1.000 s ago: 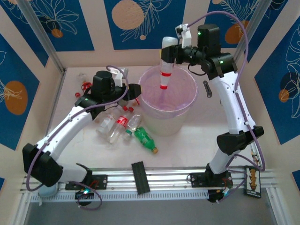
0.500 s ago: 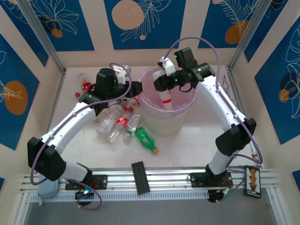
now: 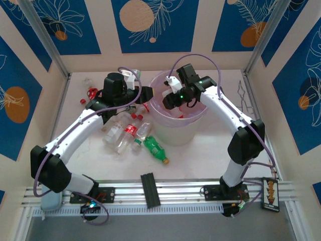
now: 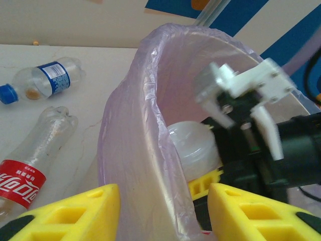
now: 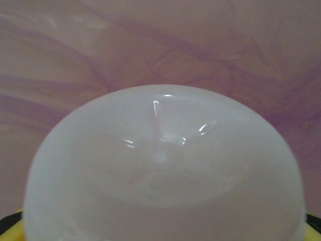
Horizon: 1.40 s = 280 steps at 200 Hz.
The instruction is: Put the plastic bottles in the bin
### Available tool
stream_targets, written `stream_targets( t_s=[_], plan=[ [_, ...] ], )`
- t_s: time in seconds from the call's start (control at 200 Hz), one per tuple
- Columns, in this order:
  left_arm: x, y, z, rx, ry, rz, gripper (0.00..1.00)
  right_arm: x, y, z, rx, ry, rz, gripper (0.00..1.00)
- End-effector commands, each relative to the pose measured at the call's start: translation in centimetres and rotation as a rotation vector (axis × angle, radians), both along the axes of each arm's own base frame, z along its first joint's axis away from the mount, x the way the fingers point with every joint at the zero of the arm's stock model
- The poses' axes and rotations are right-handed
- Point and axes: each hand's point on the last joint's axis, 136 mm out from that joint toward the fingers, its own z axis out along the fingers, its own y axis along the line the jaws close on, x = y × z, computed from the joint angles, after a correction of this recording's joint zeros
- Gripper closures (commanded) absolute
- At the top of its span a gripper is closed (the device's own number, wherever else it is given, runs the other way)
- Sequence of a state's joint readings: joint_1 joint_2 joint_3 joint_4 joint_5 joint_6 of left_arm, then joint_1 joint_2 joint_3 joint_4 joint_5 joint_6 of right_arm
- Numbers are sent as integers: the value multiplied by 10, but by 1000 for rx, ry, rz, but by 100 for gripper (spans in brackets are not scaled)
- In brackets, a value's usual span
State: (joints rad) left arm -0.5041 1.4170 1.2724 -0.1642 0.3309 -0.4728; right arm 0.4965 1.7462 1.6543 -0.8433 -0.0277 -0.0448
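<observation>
Green bottle (image 3: 154, 149) and clear red-labelled bottles (image 3: 125, 131) are lying left of centre on the worktop (image 3: 210, 150). Toward the far edge the bin (image 3: 175, 133) is standing. The left hand (image 3: 145, 94) is straddling its lined left rim, fingers apart; whether they are pressing it cannot be told. The right hand (image 3: 172, 99) is releasing a whitish bottle (image 5: 160, 165) inside the bin.
</observation>
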Motion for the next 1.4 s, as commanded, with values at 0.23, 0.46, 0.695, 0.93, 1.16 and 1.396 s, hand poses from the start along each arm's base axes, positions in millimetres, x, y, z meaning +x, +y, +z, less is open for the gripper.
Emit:
stream_targets(
  t_s=[0.23, 0.46, 0.695, 0.93, 1.16, 1.396],
  plan=[
    [1, -3, -7, 14, 11, 12, 51, 0, 0, -52, -72, 10, 6, 43],
    [1, -3, -8, 16, 16, 14, 56, 2, -1, -58, -83, -2, -10, 24],
    [1, -3, -6, 17, 13, 14, 56, 2, -2, -38, -70, -37, -9, 17],
    [0, -2, -1, 20, -2, 16, 52, -1, -6, 37, 22, -161, -18, 11],
    [-4, 0, 16, 16, -45, 3, 30, -7, -22, 115, 160, -306, -78, 8],
    [-20, 36, 50, 70, -145, 104, 0, -12, -37, 161, 325, -391, -174, 8]
  ],
)
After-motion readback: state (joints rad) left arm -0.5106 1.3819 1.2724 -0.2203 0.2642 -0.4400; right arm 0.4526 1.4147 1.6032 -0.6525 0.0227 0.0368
